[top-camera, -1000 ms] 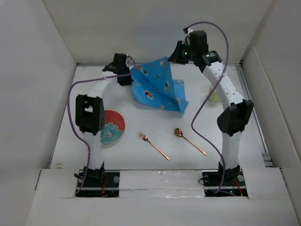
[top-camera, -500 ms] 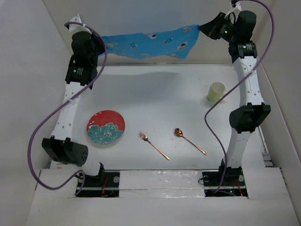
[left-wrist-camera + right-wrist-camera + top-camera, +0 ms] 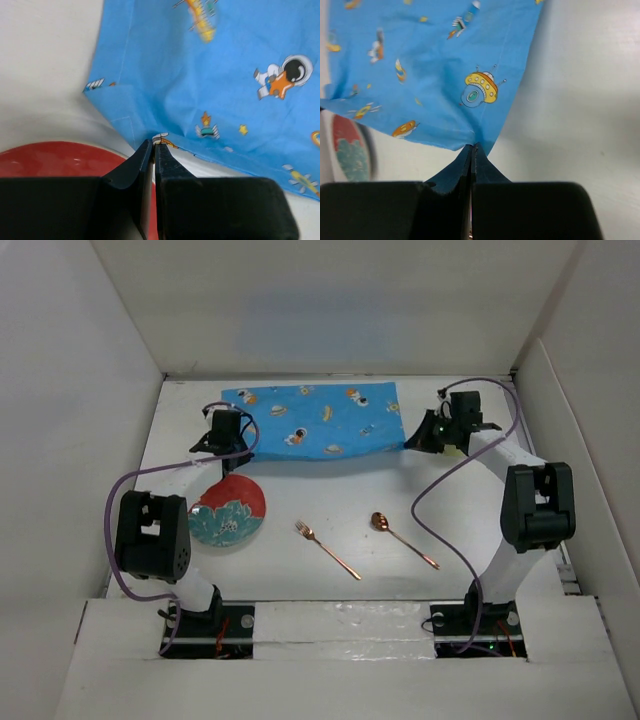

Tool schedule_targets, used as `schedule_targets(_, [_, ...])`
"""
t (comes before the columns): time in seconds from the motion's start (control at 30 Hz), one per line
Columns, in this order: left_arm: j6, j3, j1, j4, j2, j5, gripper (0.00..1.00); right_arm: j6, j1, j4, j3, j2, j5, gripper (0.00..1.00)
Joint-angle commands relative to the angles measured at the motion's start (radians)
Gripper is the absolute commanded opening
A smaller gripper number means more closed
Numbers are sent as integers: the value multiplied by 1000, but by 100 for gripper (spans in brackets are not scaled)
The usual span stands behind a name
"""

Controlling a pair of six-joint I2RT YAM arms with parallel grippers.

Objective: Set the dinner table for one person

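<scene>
The blue cartoon-printed placemat [image 3: 315,420] is held spread out at the back of the white dinner table [image 3: 330,530]. My left gripper [image 3: 228,447] is shut on its near left corner; the left wrist view shows the cloth edge [image 3: 161,136] pinched at the fingertips. My right gripper [image 3: 412,443] is shut on the near right corner, with the cloth [image 3: 445,75] fanning out from the fingertips in the right wrist view. A red plate with a teal flower [image 3: 227,512] lies at the front left. A copper fork [image 3: 327,549] and a copper spoon [image 3: 403,539] lie in front.
The pale yellow cup is mostly hidden behind my right wrist [image 3: 457,445]. White walls enclose the table on three sides. The red plate's rim [image 3: 55,157] sits just below the left gripper.
Both arms came down from holding the placemat stretched high at the back wall. The placemat's front edge is now held above the table's rear, both corners still gripped.
</scene>
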Motion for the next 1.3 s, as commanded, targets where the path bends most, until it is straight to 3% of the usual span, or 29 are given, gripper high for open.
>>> schedule_targets(0.0, [-35, -17, -31, 18, -55, 68, 0, -51, 1, -20, -9, -42, 128, 0])
schedule_targets(0.1, [-35, -31, -31, 10, -64, 82, 0, -48, -27, -29, -27, -51, 140, 0])
schedule_targets(0.27, [6, 12, -31, -51, -20, 118, 11, -49, -38, -66, -78, -80, 191, 0])
schedule_targets(0.63, [35, 10, -31, -146, -49, 132, 5, -37, -38, -134, -214, -156, 242, 0])
schedule_targets(0.7, [40, 12, -31, -165, -55, 154, 9, -36, -38, -143, -237, -175, 274, 0])
schedule_targets(0.73, [46, 12, -31, -183, -62, 164, 18, -36, -38, -147, -239, -179, 281, 1])
schedule_targets(0.83, [57, 9, -31, -209, -99, 170, 36, -34, -38, -155, -236, -196, 300, 13])
schedule_targets(0.93, [54, 25, -31, -224, -151, 168, 44, -33, -38, -167, -216, -212, 315, 28])
schedule_targets(1.0, [48, 56, -31, -238, -171, 159, 44, -39, -38, -192, -195, -225, 314, 42])
schedule_targets(1.13, [38, 91, -31, -269, -232, 130, 40, -45, 14, -241, -136, -262, 327, 53])
schedule_targets(1.2, [29, 98, -31, -278, -274, 112, 38, -51, 49, -265, -101, -297, 355, 53])
schedule_targets(1.27, [26, 101, -31, -280, -300, 109, 32, -68, 86, -269, -92, -324, 341, 45])
